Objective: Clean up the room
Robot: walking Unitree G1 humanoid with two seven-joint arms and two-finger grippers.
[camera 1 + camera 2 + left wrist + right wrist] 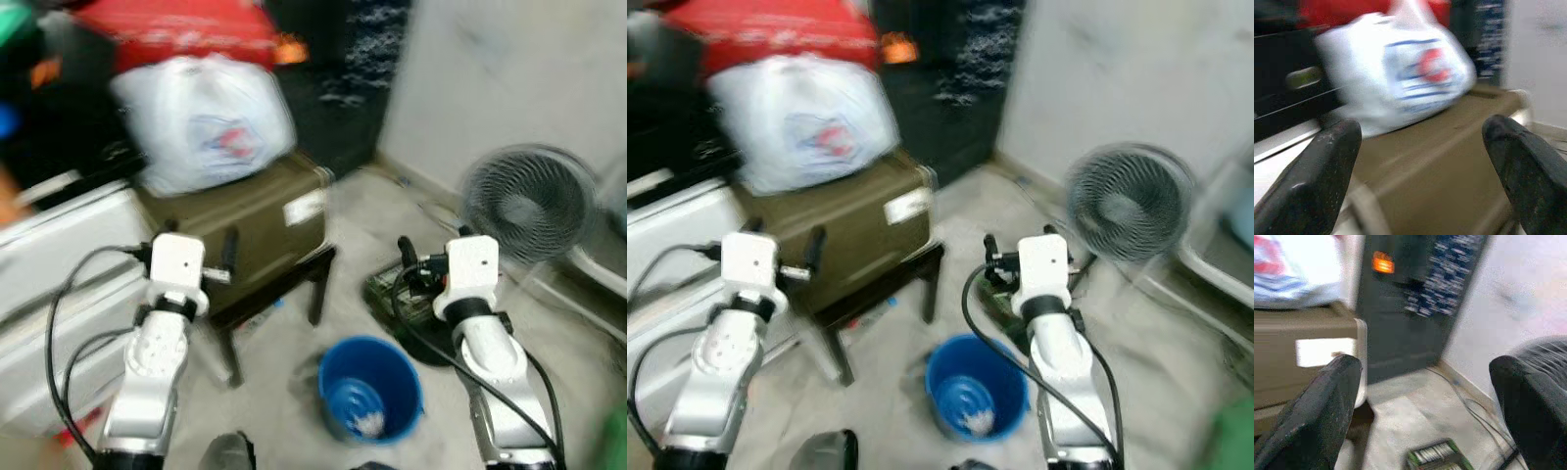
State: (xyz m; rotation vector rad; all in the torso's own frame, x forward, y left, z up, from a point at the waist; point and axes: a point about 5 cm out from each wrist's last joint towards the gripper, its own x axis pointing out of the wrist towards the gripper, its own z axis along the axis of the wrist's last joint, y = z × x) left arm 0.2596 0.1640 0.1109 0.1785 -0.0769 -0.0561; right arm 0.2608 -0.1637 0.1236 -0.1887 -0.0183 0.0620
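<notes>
Left eye view, blurred: an olive case (257,227) sits on a dark stool (284,286), with a white plastic bag (204,119) on top. Right of it stands a floor fan (530,204). A blue bucket (371,387) sits on the floor between the arms, perhaps holding scraps. Left gripper (1425,161) and right gripper (1427,401) are raised, both spread wide and empty.

a white plastic bag (204,122) sits on an olive hard-shell suitcase (257,227), itself on a dark low wooden stool (284,289). a round blue plastic bucket (370,389) stands before the stool (right of it, a grey electric fan (529,204) by the wall).
</notes>
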